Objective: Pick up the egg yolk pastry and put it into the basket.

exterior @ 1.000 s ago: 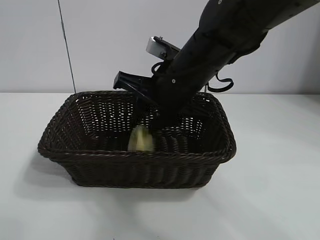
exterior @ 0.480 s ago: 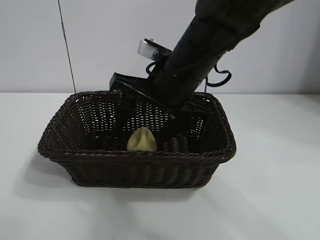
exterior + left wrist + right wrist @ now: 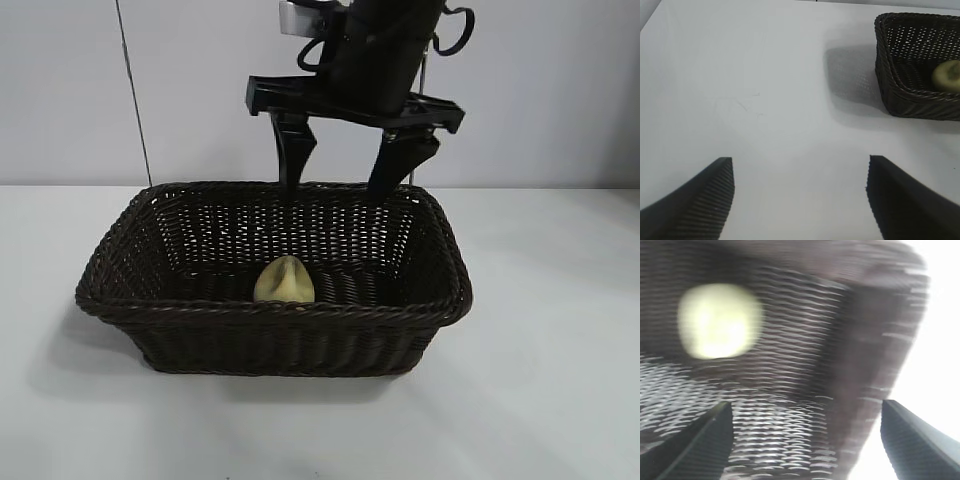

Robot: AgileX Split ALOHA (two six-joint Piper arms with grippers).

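The egg yolk pastry (image 3: 284, 281) lies free on the floor of the dark brown wicker basket (image 3: 270, 310), near its front wall. My right gripper (image 3: 338, 182) is open and empty, hanging above the basket's back rim, clear of the pastry. In the right wrist view the pastry (image 3: 720, 320) shows on the basket weave (image 3: 790, 390) beyond the open gripper (image 3: 806, 410). My left gripper (image 3: 800, 165) is open and empty over bare table, well away from the basket (image 3: 890, 95), in which the pastry (image 3: 947, 75) shows.
The basket stands on a white table (image 3: 540, 380) with bare surface on all sides. A grey wall rises behind it, with a thin dark cable (image 3: 132, 90) at the back left.
My right gripper has risen out of the basket to above its back rim, its fingers spread. The pastry has dropped from it and settled on the basket floor.
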